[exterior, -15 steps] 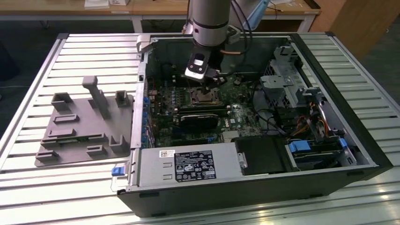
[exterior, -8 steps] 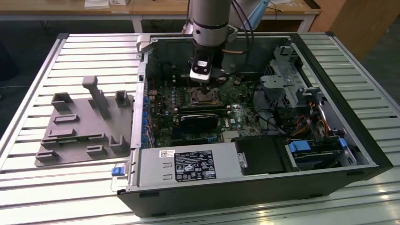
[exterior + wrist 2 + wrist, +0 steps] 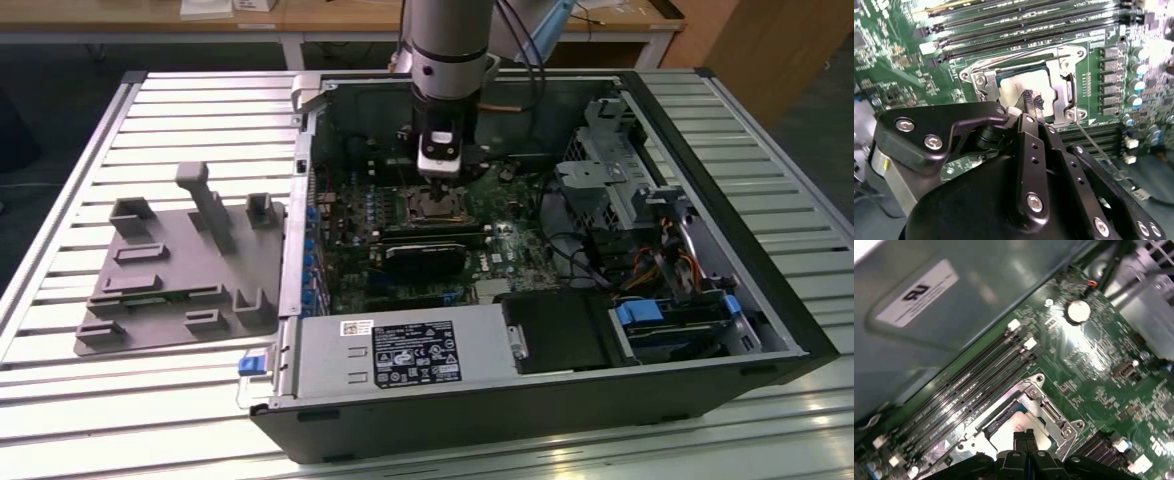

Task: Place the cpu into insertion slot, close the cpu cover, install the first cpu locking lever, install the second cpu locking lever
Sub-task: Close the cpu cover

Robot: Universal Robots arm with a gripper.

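Closest to my wrist cameras, the gripper point(image 3: 1031, 102) hangs with fingers pressed together, holding nothing, tips just over the cpu point(image 3: 1021, 82). Beneath them the chip sits in the insertion slot point(image 3: 1021, 70), the cpu cover point(image 3: 1066, 90) apparently lowered around it. I judge the chip light, stiff, fragile underneath: grip its edges only, never its face.

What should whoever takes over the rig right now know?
Gripper: shut, holding nothing, tips just above the cpu.
Cpu: seated in the slot.
Cover: looks closed over it.
Lever: thin rod standing free beside the slot, apparently unlatched.
Done: cpu placed, cover apparently down.
Left: both levers.
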